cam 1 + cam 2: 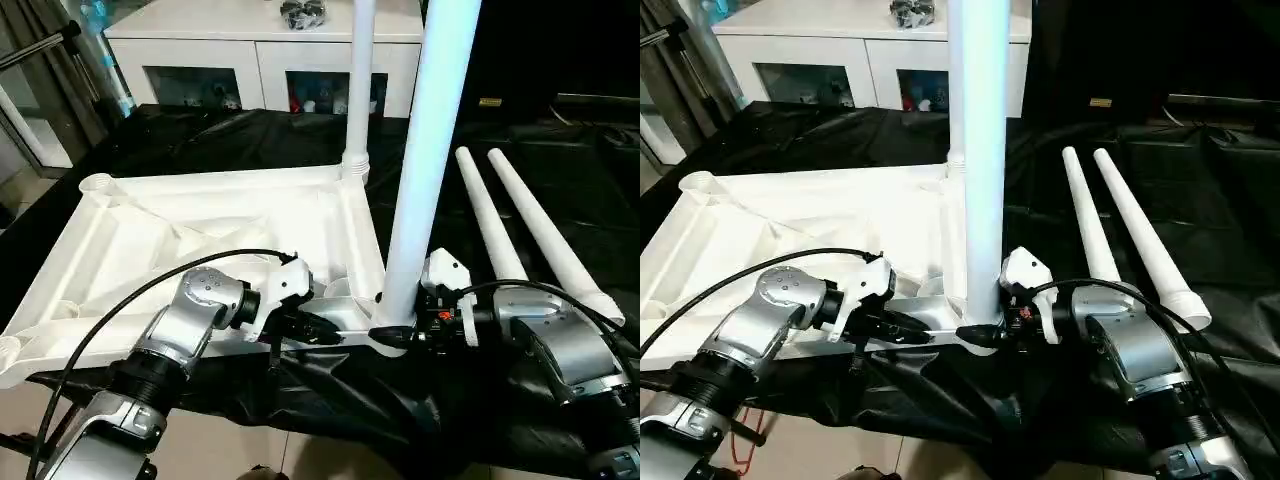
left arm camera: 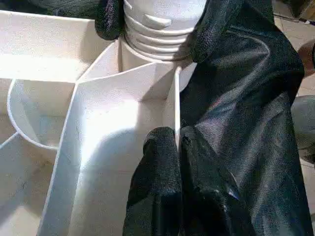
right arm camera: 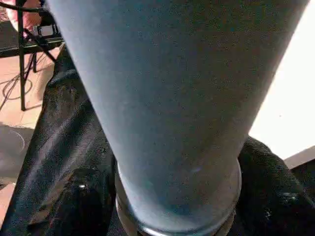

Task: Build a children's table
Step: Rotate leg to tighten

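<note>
the tabletop [image 1: 200, 235] lies upside down on a black cloth [image 1: 520, 160], ribbed underside up, as a humanoid robot fits the second of four legs. one leg [image 1: 358, 85] stands upright in the far corner socket on the robot's right; two spare legs [image 1: 520, 230] lie side by side on the cloth to the right, well apart from the work. a white cabinet [image 1: 260, 50] stands beyond.

the right gripper [image 1: 392, 333] is closed around the base of the near leg [image 1: 425, 170], its black fingers [image 2: 206, 29] wrapped either side of the threaded end where it meets the near right corner socket. the leg rises nearly upright, leaning slightly to the right at its top. the left gripper [image 2: 177, 142] is pinched narrowly on the thin edge wall of the tabletop beside that socket, holding the panel steady.

the step in hand looks like seating and turning the leg into its socket. threads are visible above the socket rim in the left wrist view, so the leg is probably not fully home. doing it well calls for squaring the leg to the tabletop before turning, since a tilted start could cross the threads; the left gripper should keep firm hold so the light panel does not spin or slide on the cloth.
</note>
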Motion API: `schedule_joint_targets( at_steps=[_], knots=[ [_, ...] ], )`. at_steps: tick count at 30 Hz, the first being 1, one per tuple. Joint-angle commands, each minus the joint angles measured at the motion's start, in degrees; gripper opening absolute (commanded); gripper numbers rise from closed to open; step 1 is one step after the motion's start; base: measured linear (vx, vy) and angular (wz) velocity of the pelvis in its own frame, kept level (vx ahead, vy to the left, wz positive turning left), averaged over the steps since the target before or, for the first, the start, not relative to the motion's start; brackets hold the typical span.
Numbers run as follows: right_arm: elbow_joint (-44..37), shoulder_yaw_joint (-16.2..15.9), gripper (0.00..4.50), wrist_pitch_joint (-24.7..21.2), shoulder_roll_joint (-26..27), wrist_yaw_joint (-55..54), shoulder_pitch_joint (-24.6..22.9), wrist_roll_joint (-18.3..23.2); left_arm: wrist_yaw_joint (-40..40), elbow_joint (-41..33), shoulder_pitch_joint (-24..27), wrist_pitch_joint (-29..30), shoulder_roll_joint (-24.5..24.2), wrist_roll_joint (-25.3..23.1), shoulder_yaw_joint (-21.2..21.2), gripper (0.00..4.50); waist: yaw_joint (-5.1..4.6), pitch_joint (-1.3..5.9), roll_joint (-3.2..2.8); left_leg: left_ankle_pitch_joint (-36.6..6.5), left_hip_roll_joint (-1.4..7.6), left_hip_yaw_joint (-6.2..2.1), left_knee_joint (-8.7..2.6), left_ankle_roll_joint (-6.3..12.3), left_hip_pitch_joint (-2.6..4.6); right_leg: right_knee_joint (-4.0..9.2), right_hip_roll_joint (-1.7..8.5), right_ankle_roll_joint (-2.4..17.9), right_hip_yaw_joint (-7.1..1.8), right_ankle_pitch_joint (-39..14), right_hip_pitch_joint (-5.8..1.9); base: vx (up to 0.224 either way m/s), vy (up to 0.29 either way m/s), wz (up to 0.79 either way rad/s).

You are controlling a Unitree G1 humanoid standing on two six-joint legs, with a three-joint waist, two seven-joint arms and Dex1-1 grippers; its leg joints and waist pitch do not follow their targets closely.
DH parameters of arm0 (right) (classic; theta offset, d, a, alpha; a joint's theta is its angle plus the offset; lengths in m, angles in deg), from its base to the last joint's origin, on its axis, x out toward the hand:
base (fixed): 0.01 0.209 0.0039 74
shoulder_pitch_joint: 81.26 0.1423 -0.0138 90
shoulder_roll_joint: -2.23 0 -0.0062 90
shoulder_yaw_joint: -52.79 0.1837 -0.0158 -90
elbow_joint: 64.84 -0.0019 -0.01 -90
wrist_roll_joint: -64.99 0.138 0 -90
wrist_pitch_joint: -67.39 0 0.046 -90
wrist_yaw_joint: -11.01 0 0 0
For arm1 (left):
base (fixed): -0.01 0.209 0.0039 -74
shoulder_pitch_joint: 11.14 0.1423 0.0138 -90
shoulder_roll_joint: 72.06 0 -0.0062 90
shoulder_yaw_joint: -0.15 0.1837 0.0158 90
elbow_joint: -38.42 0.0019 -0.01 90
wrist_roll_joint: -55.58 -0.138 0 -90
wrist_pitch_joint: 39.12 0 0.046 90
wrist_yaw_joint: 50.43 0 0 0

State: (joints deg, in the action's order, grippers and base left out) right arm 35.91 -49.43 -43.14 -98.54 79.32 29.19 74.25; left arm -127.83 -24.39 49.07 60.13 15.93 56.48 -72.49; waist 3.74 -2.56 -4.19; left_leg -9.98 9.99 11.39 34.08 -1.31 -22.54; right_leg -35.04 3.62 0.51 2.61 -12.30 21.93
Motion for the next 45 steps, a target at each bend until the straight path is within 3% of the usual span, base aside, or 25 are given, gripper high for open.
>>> schedule_joint_targets(
  at_steps=[1, 6, 7, 9, 11, 16, 17, 20, 22, 24, 27, 28, 31, 34, 43, 45],
  knots=[
    [-2.4, -4.8, 2.77, -0.8, 2.7, 0.5, 0.0, 0.8, -1.3, -4.0, -0.9, -0.3, 2.8, 2.9, 1.9, 0.0, -0.07, 3.38, 1.07, -10.7, 3.73, -1.79, -3.78, 4.0, 1.49, 4.48, 4.96, 13.2, -2.46, -9.9, -1.87, 0.0, 0.0, 0.0],
    [1.6, -3.2, 2.75, -0.8, 6.2, -6.8, 1.0, -1.7, 5.5, -0.9, -2.7, -0.4, 5.5, 0.8, 0.9, 0.0, -0.38, 3.28, 1.13, -10.9, 3.63, -1.76, -3.78, 3.66, 1.46, 4.51, 4.91, 13.2, -2.5, -10.3, -1.66, 0.0, 0.0, 0.0],
    [3.6, -2.8, 2.75, -0.2, 7.5, -10.3, 1.6, -3.2, 8.5, 0.8, -3.7, -0.6, 6.6, -0.2, 0.5, 0.0, -0.75, 3.11, 1.22, -12.6, 3.41, -1.84, -3.89, 2.59, 1.63, 4.92, 4.88, 12.7, -2.45, -13.8, -1.56, 0.0, 0.0, 0.0],
    [7.9, -1.3, 2.75, -0.4, 10.5, -17.9, 3.2, -5.3, 13.2, 3.6, -5.4, -1.0, 8.6, -1.5, -0.3, 0.0, -1.16, 2.98, 1.19, -13.5, 3.26, -1.88, -3.98, 1.46, 1.78, 5.07, 4.8, 12.5, -2.45, -15.7, -1.35, 0.0, 0.0, 0.0],
    [10.9, 0.1, 2.74, -0.1, 12.7, -22.4, 4.1, -5.8, 16.6, 5.7, -6.7, -1.2, 10.1, -2.5, -0.6, 0.0, -1.43, 2.97, 1.35, -15.0, 3.23, -2.21, -4.18, 0.31, 1.8, 5.38, 5.06, 11.3, -2.45, -18.6, -1.73, 0.0, 0.0, 0.0],
    [18.2, 3.4, 2.73, -1.3, 19.2, -35.0, 6.7, -6.2, 28.7, 11.5, -11.4, 1.3, 15.8, -3.8, -2.8, 0.0, -2.01, 3.12, 1.24, -14.5, 3.09, -2.02, -4.05, 0.68, 1.91, 5.42, 4.92, 11.7, -2.6, -16.0, -1.58, 0.0, 0.0, 0.0],
    [21.0, 4.2, 2.73, -0.1, 21.6, -38.4, 7.9, -7.1, 32.4, 13.8, -12.9, 1.2, 17.7, -4.3, -3.8, 0.0, -1.91, 3.21, 1.34, -13.9, 3.08, -2.03, -3.97, 1.08, 1.84, 5.38, 4.97, 11.9, -2.61, -14.8, -1.7, 0.0, 0.0, 0.0],
    [23.6, 4.6, 2.73, 3.3, 23.3, -40.2, 9.3, -8.2, 34.0, 15.7, -13.8, 0.1, 19.0, -5.0, -3.8, 0.0, -1.8, 3.33, 1.26, -12.6, 3.05, -1.91, -3.81, 1.84, 1.72, 5.34, 5.07, 12.3, -2.65, -12.6, -1.77, 0.0, 0.0, 0.0],
    [23.3, 5.5, 3.29, 3.0, 23.7, -38.9, 9.6, -6.8, 32.8, 15.5, -13.3, -0.6, 18.9, -5.1, -3.4, 0.0, -1.74, 3.34, 1.25, -11.7, 3.06, -1.95, -3.82, 2.65, 1.5, 5.15, 5.0, 12.6, -2.53, -11.1, -2.05, 0.0, 0.0, 0.0],
    [22.6, 5.9, 3.52, 2.5, 23.7, -37.4, 9.6, -5.7, 31.7, 15.1, -12.9, -0.9, 18.7, -4.9, -3.2, 0.0, -1.75, 3.4, 1.22, -11.0, 3.14, -1.96, -3.82, 3.35, 1.44, 4.94, 4.94, 12.9, -2.5, -9.5, -2.11, 0.0, 0.0, 0.0],
    [21.2, 4.9, 3.78, 3.4, 22.6, -34.3, 9.3, -5.7, 28.7, 13.8, -11.7, -1.2, 17.6, -4.4, -2.5, 0.0, -1.72, 3.41, 1.17, -11.4, 3.22, -1.96, -3.82, 3.71, 1.46, 4.91, 5.02, 13.3, -2.48, -9.0, -2.15, 0.0, 0.0, 0.0],
    [18.8, 3.1, 3.88, 5.0, 20.5, -29.6, 8.6, -5.8, 24.8, 12.1, -10.3, -2.1, 16.0, -3.6, -1.8, 0.0, -1.67, 3.41, 1.17, -11.4, 3.24, -1.97, -3.82, 3.88, 1.41, 4.89, 5.03, 13.4, -2.45, -8.8, -2.23, 0.0, 0.0, 0.0],
    [15.5, 1.3, 3.88, 5.8, 17.6, -22.9, 7.5, -4.6, 20.0, 10.0, -8.7, -3.4, 14.0, -2.6, -0.9, 0.0, -1.46, 3.65, 1.25, -8.9, 3.38, -1.86, -3.57, 5.46, 1.15, 4.31, 4.93, 14.0, -2.38, -4.0, -2.5, 0.0, 0.0, 0.0],
    [11.8, 0.1, 3.88, 5.6, 14.1, -16.8, 6.1, -3.0, 15.5, 7.5, -7.2, -3.5, 12.0, -1.6, -0.1, 0.0, -1.23, 3.51, 1.09, -9.0, 3.53, -1.69, -3.55, 6.28, 1.21, 4.35, 4.94, 14.6, -2.3, -4.3, -2.28, 0.0, 0.0, 0.0],
    [2.9, -2.5, 3.88, 3.8, 4.2, -0.7, 2.1, -0.4, 5.1, 2.3, -4.2, -4.3, 6.7, -0.3, 1.8, 0.0, 0.03, 3.22, 1.15, -11.8, 3.91, -1.72, -3.93, 4.47, 1.62, 4.76, 4.92, 13.4, -2.5, -10.2, -1.97, 0.0, 0.0, 0.0],
    [1.6, -2.6, 3.65, 2.9, 3.4, 0.9, 1.5, 0.4, 2.5, 0.8, -3.5, -3.4, 5.8, 0.5, 1.9, 0.0, 0.11, 3.27, 1.13, -11.6, 3.92, -1.77, -3.95, 4.48, 1.52, 4.58, 5.02, 13.4, -2.5, -9.6, -1.99, 0.0, 0.0, 0.0]
  ],
)
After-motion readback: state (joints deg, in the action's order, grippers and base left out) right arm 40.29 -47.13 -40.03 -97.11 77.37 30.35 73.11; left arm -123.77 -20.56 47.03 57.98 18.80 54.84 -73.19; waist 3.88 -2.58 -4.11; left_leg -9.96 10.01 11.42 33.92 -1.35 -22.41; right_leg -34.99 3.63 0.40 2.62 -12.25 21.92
